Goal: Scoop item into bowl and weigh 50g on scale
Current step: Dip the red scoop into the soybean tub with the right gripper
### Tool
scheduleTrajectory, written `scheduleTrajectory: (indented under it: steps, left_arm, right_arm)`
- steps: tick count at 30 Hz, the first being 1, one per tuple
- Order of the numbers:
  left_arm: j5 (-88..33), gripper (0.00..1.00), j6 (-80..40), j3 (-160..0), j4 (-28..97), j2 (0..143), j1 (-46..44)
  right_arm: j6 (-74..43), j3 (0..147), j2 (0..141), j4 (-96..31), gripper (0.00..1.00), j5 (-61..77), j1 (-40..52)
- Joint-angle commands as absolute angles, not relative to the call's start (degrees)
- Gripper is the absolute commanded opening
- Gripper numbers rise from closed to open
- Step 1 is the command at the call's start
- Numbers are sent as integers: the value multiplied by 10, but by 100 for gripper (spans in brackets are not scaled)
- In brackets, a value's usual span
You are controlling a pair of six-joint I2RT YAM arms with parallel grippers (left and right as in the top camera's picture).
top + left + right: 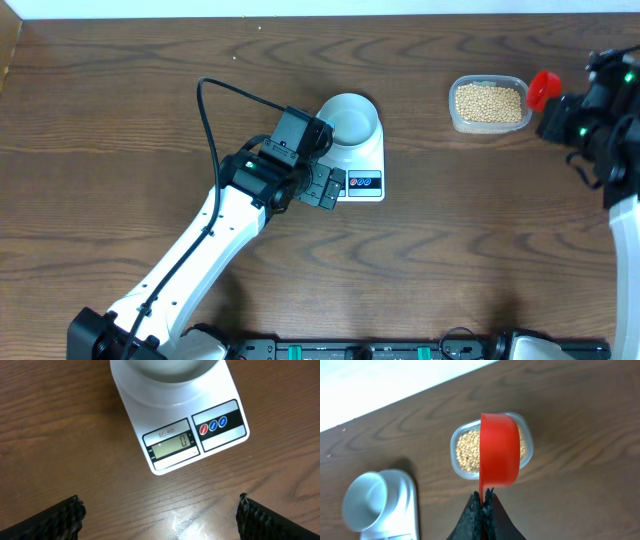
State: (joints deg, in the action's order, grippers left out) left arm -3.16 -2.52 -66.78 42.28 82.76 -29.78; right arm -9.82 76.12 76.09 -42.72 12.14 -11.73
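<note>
The pale bowl stands empty on the white scale; its display reads 0. The tan beans fill a clear plastic tub at the right. My left gripper is open and empty just in front of the scale, above the wood; its fingers show at the bottom corners of the left wrist view. My right gripper is shut on the handle of a red scoop, held above the tub's right side. The bowl also shows in the right wrist view.
The wooden table extends all round. The table's far edge meets a white wall. A black cable loops above my left arm. A black rail with fittings runs along the front edge.
</note>
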Motion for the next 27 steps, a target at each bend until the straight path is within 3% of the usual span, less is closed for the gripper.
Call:
scheduleTrajectory:
  steps: [1, 15, 27]
  left_arm:
    - [-39, 99, -15, -671, 426, 823, -296]
    - [-39, 99, -15, -671, 426, 823, -296]
    - [-39, 99, -15, -671, 426, 823, -296]
  right_arm:
    - [-51, 820, 834, -440, 1, 119, -124]
    - [-26, 873, 1056, -407, 1, 127, -123]
    - [-61, 873, 1155, -407, 1, 294, -124]
